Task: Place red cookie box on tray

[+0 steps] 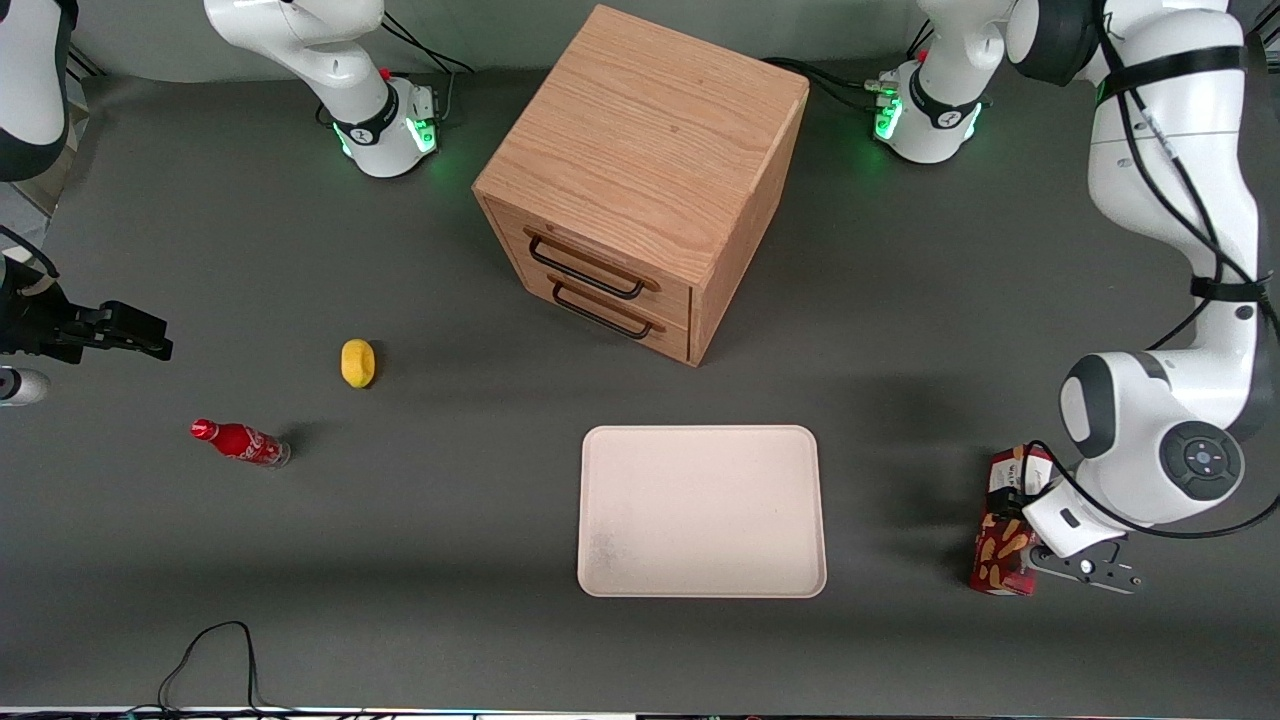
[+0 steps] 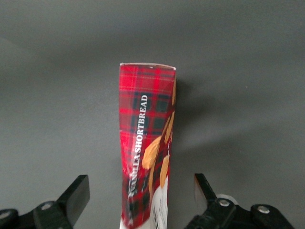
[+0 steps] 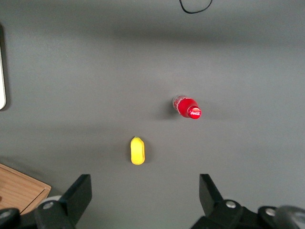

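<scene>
Toward the working arm's end of the tabletop: pincer wide open astride red cookie box, ungripped; lift and carry to tray remaining.

Robot lab: two base-mounted arms and loose cables on a grey table

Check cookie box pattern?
Red-and-dark tartan plaid on the red cookie box, clearest in the left wrist view; the open end effector straddles it.
</scene>
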Tool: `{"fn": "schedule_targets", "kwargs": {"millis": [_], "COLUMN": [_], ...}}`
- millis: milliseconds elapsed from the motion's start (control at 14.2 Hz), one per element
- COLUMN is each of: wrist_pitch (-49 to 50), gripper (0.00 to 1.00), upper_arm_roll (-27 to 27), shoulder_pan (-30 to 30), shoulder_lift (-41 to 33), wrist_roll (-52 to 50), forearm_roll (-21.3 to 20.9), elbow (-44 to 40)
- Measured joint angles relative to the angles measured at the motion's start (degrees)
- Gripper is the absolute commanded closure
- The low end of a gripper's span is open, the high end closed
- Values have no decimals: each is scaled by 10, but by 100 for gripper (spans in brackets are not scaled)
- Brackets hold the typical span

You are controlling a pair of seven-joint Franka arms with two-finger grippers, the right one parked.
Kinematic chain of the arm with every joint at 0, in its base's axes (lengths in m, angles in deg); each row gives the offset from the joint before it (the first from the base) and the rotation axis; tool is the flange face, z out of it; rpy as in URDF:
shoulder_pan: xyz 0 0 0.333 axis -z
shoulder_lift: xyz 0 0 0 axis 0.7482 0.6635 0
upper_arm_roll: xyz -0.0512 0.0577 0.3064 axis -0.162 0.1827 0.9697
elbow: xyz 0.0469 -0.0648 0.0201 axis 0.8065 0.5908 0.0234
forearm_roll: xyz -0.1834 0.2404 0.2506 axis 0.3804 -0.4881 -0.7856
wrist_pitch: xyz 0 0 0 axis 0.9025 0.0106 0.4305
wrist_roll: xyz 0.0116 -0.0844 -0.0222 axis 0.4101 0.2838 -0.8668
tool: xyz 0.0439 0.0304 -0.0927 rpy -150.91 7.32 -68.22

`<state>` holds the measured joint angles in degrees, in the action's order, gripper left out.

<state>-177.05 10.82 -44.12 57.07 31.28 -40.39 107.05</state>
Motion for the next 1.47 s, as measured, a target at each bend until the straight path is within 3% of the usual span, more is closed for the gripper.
{"fn": "schedule_targets", "kwargs": {"millis": [140,211,772,1053,1263,1474], "wrist_pitch": [-14,-15,-4,98,213,236], "gripper": [94,100,100,100,100,100], "upper_arm_roll": [1,1,3,3,6,2], "shoulder_pan": [0,0,1,28,71,120], "shoulder_lift": [1,1,-1,-44,-70,-66], "wrist_roll": [0,0,0,-9,-97,-222], "forearm_roll": [12,21,27,31,31,34], "elbow": [13,17,20,-24,-95,-131]}}
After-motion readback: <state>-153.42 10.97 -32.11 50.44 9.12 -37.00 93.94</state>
